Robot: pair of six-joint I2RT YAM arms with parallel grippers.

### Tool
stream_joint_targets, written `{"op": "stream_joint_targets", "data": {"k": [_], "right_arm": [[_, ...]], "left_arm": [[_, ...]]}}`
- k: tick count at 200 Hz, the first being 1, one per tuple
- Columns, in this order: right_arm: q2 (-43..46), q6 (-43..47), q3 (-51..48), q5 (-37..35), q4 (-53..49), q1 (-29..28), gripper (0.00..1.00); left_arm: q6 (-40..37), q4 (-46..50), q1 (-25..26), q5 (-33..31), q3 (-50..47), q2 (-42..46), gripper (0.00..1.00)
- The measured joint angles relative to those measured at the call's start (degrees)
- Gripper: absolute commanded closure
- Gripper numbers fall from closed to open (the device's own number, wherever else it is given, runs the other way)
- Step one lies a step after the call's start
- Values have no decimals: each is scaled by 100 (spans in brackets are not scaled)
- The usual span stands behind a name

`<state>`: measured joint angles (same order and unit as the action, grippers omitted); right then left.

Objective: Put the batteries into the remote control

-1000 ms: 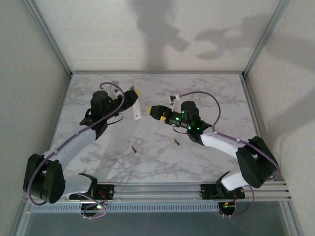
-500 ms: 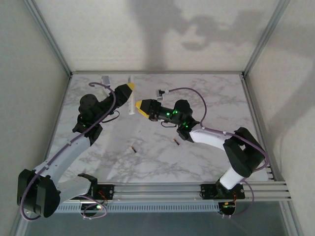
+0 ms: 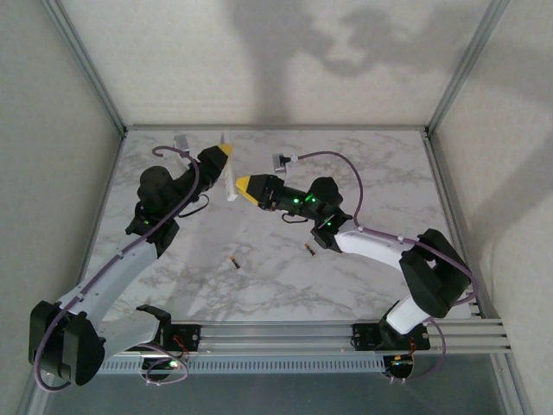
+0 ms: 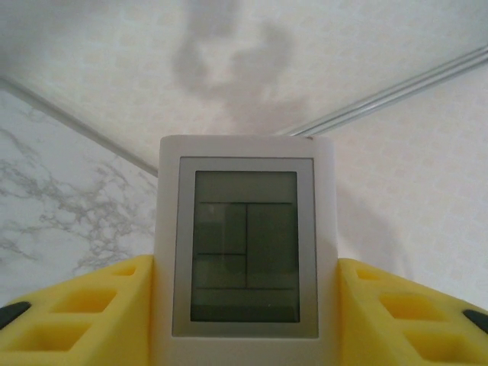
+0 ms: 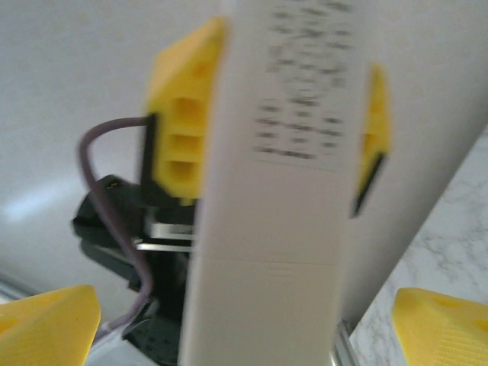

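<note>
Grasping the one remote control point(image 4: 244, 244), left claw point(image 3: 225, 152) faces released right claw point(image 3: 244, 184); two batteries point(image 3: 234, 262) point(image 3: 308, 250) lie loose.

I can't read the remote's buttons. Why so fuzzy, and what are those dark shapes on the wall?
Right wrist view: the remote control sits very close to the lens, so its print blurs. Left wrist view: its screen is sharp. Top external view: those shapes look like arm shadows.

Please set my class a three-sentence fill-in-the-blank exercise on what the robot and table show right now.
1. The left gripper is shut on the ____.
2. ____ batteries lie on the table.
3. The right gripper has its jaws ____.
Missing words: remote control; two; open.
</note>
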<state>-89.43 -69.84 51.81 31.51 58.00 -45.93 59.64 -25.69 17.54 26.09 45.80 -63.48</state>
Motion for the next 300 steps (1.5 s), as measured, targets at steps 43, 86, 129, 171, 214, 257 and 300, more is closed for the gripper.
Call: {"op": "stream_joint_targets", "data": {"k": [43,86,129,171,214,257,300], "right_arm": [[-2,-4,151,118,50,-24,1],[-256,-48,317,164,146,-76,3],[-568,-192,568,203,219,-153,4],[-605,-330,584,282,339,-223,13],[-651,-509,584,212,385,-223,32],[-654,-608,584,168,389,-227,42],[-592,-380,584,92,7,-234,37]], "left_arm": [[258,66,0,-63,0,-11,50],[435,70,-2,-107,0,-11,50],[623,39,0,-146,15,-11,50],[667,35,0,-149,24,24,50],[761,13,0,-151,52,57,50],[737,7,0,-195,61,94,40],[560,284,0,-398,81,186,1]]}}
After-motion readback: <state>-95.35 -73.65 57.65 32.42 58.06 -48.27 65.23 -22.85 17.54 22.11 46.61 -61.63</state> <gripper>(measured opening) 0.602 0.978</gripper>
